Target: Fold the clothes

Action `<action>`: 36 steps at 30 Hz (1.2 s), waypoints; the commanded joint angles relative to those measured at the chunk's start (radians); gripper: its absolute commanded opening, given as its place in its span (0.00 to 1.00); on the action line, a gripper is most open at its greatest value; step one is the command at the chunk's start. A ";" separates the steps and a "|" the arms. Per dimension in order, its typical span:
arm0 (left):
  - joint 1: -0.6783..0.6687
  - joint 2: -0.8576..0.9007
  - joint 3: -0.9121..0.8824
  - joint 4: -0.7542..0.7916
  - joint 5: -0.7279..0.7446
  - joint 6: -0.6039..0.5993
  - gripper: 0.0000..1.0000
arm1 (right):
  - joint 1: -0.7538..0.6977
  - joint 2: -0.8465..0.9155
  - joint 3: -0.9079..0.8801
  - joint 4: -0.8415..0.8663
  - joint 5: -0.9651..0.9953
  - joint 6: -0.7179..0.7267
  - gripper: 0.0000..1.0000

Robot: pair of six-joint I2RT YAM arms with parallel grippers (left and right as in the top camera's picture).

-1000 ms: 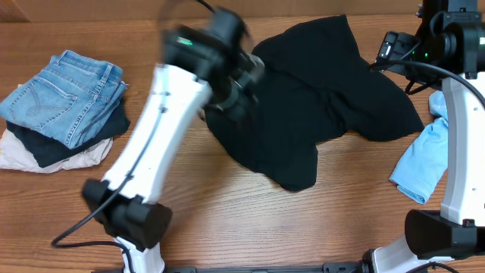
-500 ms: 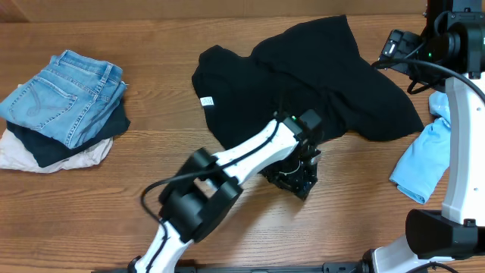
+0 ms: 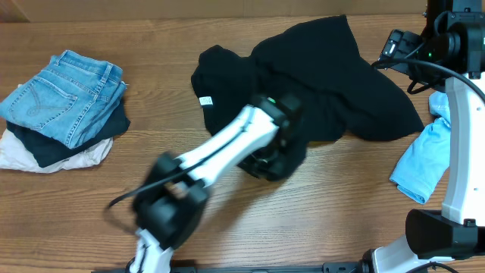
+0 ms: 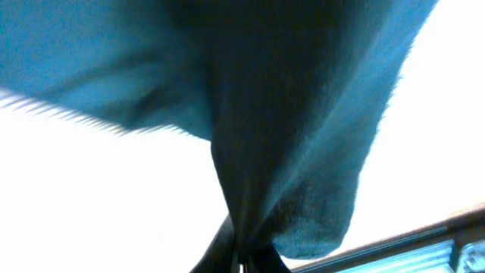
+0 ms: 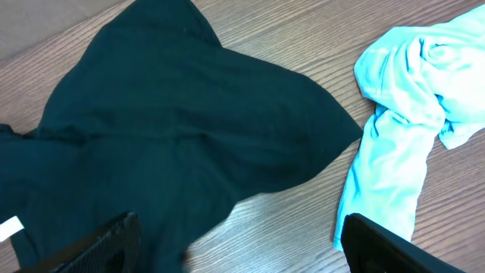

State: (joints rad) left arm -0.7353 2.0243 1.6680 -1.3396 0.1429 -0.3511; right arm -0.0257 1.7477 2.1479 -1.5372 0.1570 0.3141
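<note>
Left gripper (image 3: 267, 158) pinched shut on shirt (image 3: 337, 80) hem; bulk at 1 o'clock. Right gripper (image 5: 239, 227) wide, empty.

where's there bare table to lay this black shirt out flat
Bare wood runs along the near edge of the table, in front of the black T-shirt and left of the light blue garment. A second strip lies between the jeans pile and the shirt. Crowded: the centre, where the left gripper pinches the shirt, and the right edge.

Black T-shirt (image 3: 333, 83) — matt soft cloth; table (image 3: 341, 212) — smooth wood grain; jeans (image 3: 64, 95) — denim.
</note>
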 commanded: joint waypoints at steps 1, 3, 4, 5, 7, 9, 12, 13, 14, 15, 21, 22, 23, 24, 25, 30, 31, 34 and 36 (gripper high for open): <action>0.130 -0.224 0.035 -0.142 -0.171 -0.123 0.04 | -0.005 -0.014 0.011 0.005 0.006 0.005 0.89; 0.205 -0.283 0.035 -0.211 -0.209 -0.134 0.04 | -0.005 -0.012 0.011 0.003 -0.012 0.007 0.89; 0.248 -0.313 0.035 -0.240 -0.222 -0.137 0.04 | -0.005 -0.011 0.011 0.000 -0.032 0.008 0.89; 0.283 -0.336 0.035 -0.255 -0.230 -0.136 0.04 | -0.005 -0.007 0.011 -0.003 -0.056 0.008 0.89; 0.361 -0.380 0.035 -0.277 -0.238 -0.135 0.04 | -0.005 0.010 0.008 -0.014 -0.073 0.008 0.89; 0.430 -0.410 0.035 -0.285 -0.235 -0.117 0.04 | -0.005 0.032 -0.016 -0.018 -0.074 0.021 0.91; 0.467 -0.423 0.035 -0.303 -0.236 -0.092 0.04 | -0.005 0.066 -0.121 0.002 -0.094 0.038 0.92; 0.467 -0.423 0.035 -0.312 -0.241 -0.090 0.04 | -0.005 0.071 -0.173 0.018 -0.108 0.038 0.92; 0.467 -0.423 0.035 -0.317 -0.251 -0.090 0.04 | -0.005 0.073 -0.224 0.034 -0.122 0.038 0.91; 0.467 -0.423 0.035 -0.319 -0.259 -0.090 0.04 | -0.005 0.074 -0.279 0.053 -0.142 0.038 0.85; 0.468 -0.423 0.035 -0.331 -0.297 -0.090 0.04 | -0.003 0.074 -0.710 0.192 -0.338 -0.018 0.55; 0.468 -0.423 0.035 -0.330 -0.301 -0.090 0.04 | -0.003 0.074 -0.743 0.201 -0.354 -0.025 0.65; 0.467 -0.423 0.035 -0.328 -0.306 -0.090 0.05 | -0.003 0.074 -0.788 0.214 -0.364 -0.031 0.75; 0.468 -0.423 0.035 -0.328 -0.308 -0.090 0.05 | -0.003 0.074 -0.816 0.218 -0.362 -0.031 0.80; 0.468 -0.423 0.035 -0.328 -0.309 -0.090 0.05 | -0.003 0.074 -0.849 0.217 -0.361 -0.030 0.83; 0.468 -0.423 0.035 -0.325 -0.310 -0.090 0.06 | -0.002 0.074 -1.027 0.283 -0.437 -0.020 0.82; 0.468 -0.423 0.035 -0.323 -0.310 -0.090 0.06 | -0.002 0.074 -1.067 0.317 -0.445 0.000 0.81; 0.468 -0.423 0.035 -0.320 -0.311 -0.089 0.08 | -0.002 0.074 -1.144 0.407 -0.515 0.004 0.76; 0.468 -0.423 0.035 -0.315 -0.311 -0.074 0.08 | -0.002 0.074 -1.164 0.431 -0.534 0.006 0.71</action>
State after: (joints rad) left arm -0.2691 1.6196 1.6913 -1.6592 -0.1516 -0.4496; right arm -0.0257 1.8294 1.0122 -1.1347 -0.3035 0.3103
